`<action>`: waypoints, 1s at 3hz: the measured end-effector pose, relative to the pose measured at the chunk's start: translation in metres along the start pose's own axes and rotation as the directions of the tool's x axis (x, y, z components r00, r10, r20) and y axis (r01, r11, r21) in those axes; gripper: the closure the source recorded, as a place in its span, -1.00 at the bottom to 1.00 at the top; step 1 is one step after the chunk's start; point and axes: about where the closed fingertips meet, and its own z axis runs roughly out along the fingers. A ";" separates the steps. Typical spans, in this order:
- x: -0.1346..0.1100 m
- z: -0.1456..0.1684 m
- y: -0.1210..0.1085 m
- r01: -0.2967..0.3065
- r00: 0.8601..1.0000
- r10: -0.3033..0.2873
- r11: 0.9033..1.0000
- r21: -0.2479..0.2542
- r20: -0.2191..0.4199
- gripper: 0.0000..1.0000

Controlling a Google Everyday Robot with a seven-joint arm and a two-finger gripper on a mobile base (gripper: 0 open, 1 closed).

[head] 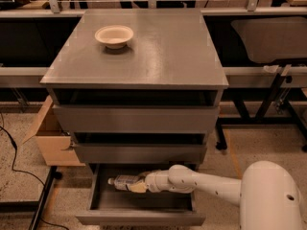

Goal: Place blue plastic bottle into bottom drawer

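The blue plastic bottle (121, 180) lies on its side inside the pulled-out bottom drawer (139, 218) of the grey-brown cabinet, cap toward the left. My gripper (137, 184) reaches into the drawer from the right on a white arm and is closed around the bottle's right end. The bottle sits low over the drawer floor; I cannot tell whether it touches it.
A white bowl (114, 35) stands on the cabinet top (163, 51) at the back left. The two upper drawers (136, 120) are shut. A cardboard box (52, 138) sits on the floor left of the cabinet. A cable runs along the floor at left. Table legs stand at right.
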 end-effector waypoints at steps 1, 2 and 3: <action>-0.001 0.000 0.002 0.002 1.000 -0.002 1.000 -0.002 0.001 0.65; -0.001 0.002 0.003 0.002 1.000 -0.002 1.000 -0.005 0.000 0.15; -0.001 0.003 0.005 0.002 1.000 -0.002 1.000 -0.008 0.000 -0.28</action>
